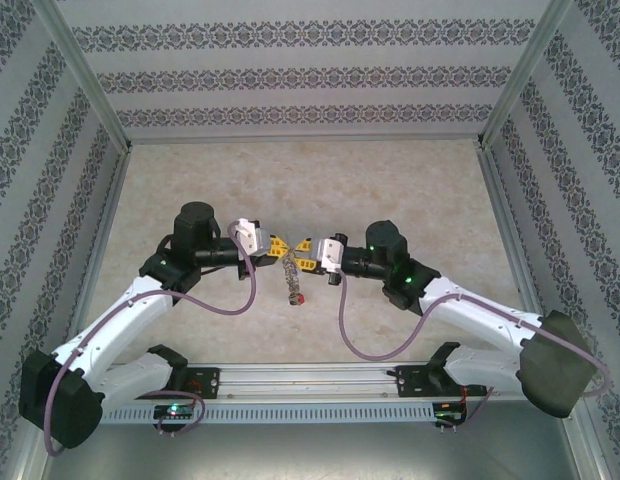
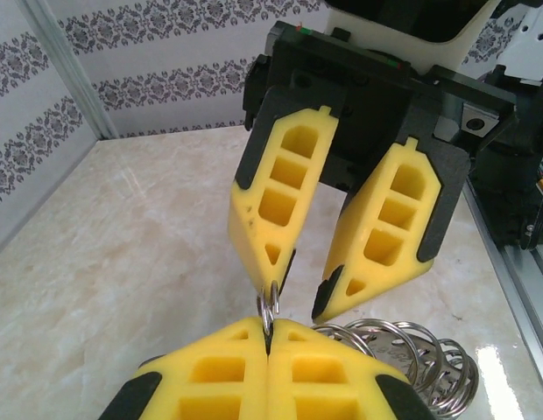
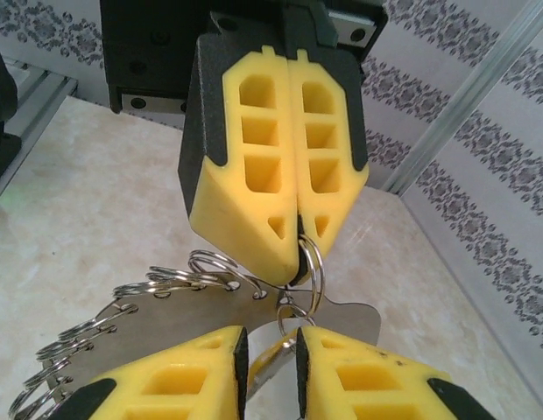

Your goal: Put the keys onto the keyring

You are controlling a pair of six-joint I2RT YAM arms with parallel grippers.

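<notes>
1. The left gripper [image 2: 267, 339] has its fingers pressed together, pinching the keyring [image 3: 320, 267] above the table [image 1: 190, 190]. The thin hold may let it twist out.
2. The right gripper [image 3: 271, 359] has its fingers spread beside the hanging keys [image 1: 293, 285]. Closing off-centre could tug them loose.

Shows the keyring [image 3: 320, 267] as a thin grey wire loop, standing on edge, one side pinched between the pressed-together tips of the left gripper [image 3: 298, 249]. Finds the keys [image 1: 293, 280] strung from it in a dangling bunch — a flat dull-silver blade [image 3: 193, 325] just beneath the loop, a run of small linked split rings [image 3: 83, 346] curling away to one side, a red tag [image 1: 298, 298] at the lowest end. Leaves any other tag colours too small or too hidden to tell, the bunch reading mostly as grey metal.
</notes>
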